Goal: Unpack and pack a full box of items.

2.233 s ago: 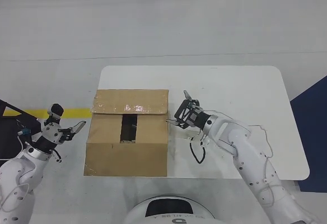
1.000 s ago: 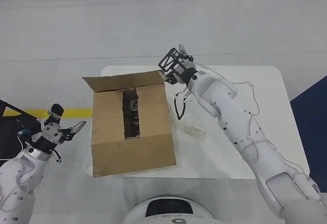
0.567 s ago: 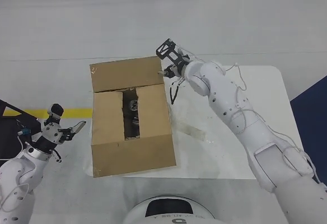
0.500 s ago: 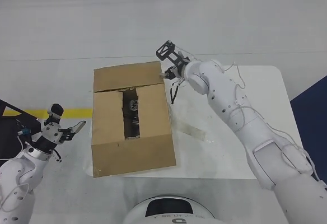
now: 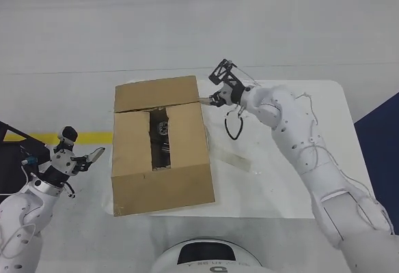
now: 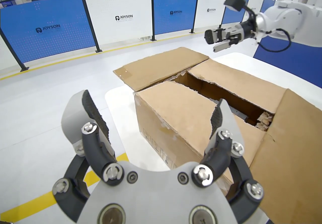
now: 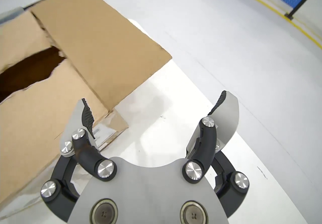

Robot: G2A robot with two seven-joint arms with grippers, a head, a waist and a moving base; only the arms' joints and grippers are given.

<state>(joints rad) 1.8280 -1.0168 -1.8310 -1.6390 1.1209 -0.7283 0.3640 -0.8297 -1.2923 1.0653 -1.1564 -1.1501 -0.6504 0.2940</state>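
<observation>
A brown cardboard box (image 5: 162, 157) stands on the left part of the white table (image 5: 295, 130). Its far flap (image 5: 157, 93) is folded outward, and two inner flaps lie nearly closed with a dark gap (image 5: 160, 140) between them, where packed items show dimly. My right gripper (image 5: 208, 99) hangs open just past the far right corner of the box, beside the flap's edge and holding nothing. The same flap (image 7: 100, 49) lies just ahead of its fingers in the right wrist view. My left gripper (image 5: 94, 156) is open and empty, off the table's left side, facing the box (image 6: 201, 119).
A clear strip of tape (image 5: 235, 160) lies on the table right of the box. A black frame (image 5: 1, 133) stands at the far left over a yellow floor line (image 5: 90, 136). Blue and white fence panels (image 6: 105, 16) stand beyond the table.
The box has been turned on the table and its far flap swung up and outward. My right gripper has drawn back a little to the right of the flap's corner. The left arm has kept still.
</observation>
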